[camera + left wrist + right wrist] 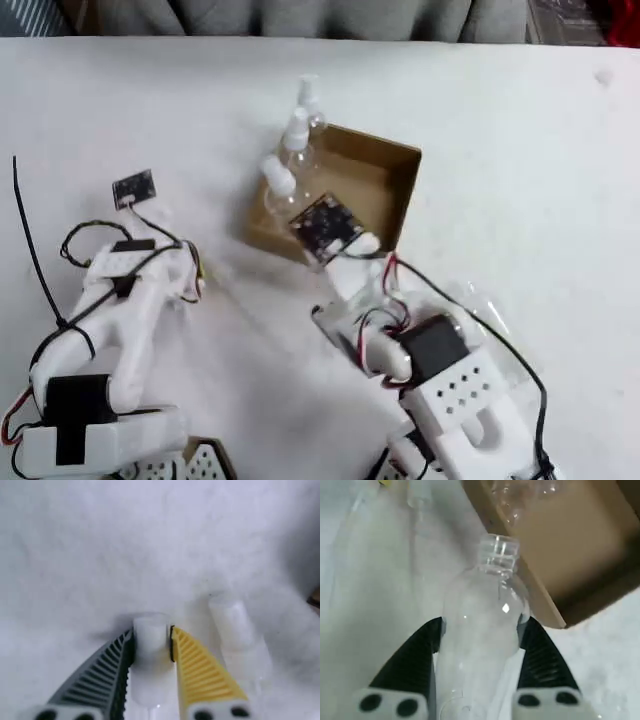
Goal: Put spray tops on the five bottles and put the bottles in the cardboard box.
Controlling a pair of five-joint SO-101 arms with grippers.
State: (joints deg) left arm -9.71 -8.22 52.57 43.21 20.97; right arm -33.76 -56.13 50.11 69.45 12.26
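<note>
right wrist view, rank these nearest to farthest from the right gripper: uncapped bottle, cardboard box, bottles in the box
1. uncapped bottle: held in the right gripper, neck pointing away from it.
2. cardboard box: its near wall stands just past the bottle's neck, off to one side.
3. bottles in the box: clear ones, beyond that wall, farthest.

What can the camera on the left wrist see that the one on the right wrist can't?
Left wrist view: the left gripper shut on a white spray top, with a second spray top lying beside it. Right wrist view: the right gripper holding a clear uncapped bottle, with the cardboard box just beyond. Shared: the white table.
</note>
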